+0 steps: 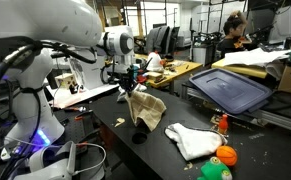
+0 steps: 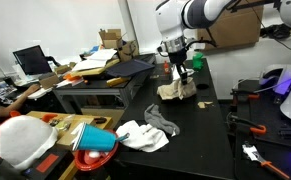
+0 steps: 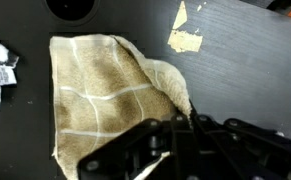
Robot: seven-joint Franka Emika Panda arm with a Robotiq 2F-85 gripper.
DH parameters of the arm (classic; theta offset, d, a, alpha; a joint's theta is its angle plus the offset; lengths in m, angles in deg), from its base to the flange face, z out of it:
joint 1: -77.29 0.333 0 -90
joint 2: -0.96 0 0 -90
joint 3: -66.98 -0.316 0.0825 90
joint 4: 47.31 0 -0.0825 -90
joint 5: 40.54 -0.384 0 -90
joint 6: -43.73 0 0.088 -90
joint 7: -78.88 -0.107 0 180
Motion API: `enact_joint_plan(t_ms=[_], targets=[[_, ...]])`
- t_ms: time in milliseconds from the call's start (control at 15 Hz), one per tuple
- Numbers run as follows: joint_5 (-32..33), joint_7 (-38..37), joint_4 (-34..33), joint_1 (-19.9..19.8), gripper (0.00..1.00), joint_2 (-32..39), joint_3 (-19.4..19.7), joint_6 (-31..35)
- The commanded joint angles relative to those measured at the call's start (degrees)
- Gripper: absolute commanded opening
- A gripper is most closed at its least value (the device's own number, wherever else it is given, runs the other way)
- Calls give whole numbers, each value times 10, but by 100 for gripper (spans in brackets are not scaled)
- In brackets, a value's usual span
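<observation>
Pinches a fold of the tan towel (image 1: 148, 108) with the tool (image 1: 126, 82), jaws drawn almost fully together on the cloth. Holds that pinched edge raised off the black counter (image 1: 105, 135) in both exterior views, with the rest of the towel draping down and resting on the surface. Hangs directly over the towel in the wrist view, gripping at its near right edge, the cloth spread flat to the left with its pale grid of stripes showing. Shares the counter with a small round black hole (image 1: 140, 135) just beside the towel, a pale scuffed patch (image 3: 188, 35) near its far corner, and a crumpled white cloth (image 1: 190, 140) lying apart from it. Stands well apart from an orange ball (image 1: 226, 155) and a green toy (image 1: 215, 170) beyond the white cloth, and from a dark blue tray (image 1: 230, 88) tilted farther back.
</observation>
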Motion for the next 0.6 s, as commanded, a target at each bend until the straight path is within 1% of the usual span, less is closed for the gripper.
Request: enact_joint_plan(t_ms=[0, 133, 200, 533], targets=[[-29, -115, 15, 1, 1, 71, -13, 29], [-37, -176, 16, 6, 1, 97, -10, 41], [-23, -205, 20, 8, 1, 110, -6, 58], [-13, -338, 30, 12, 1, 186, 1, 103]])
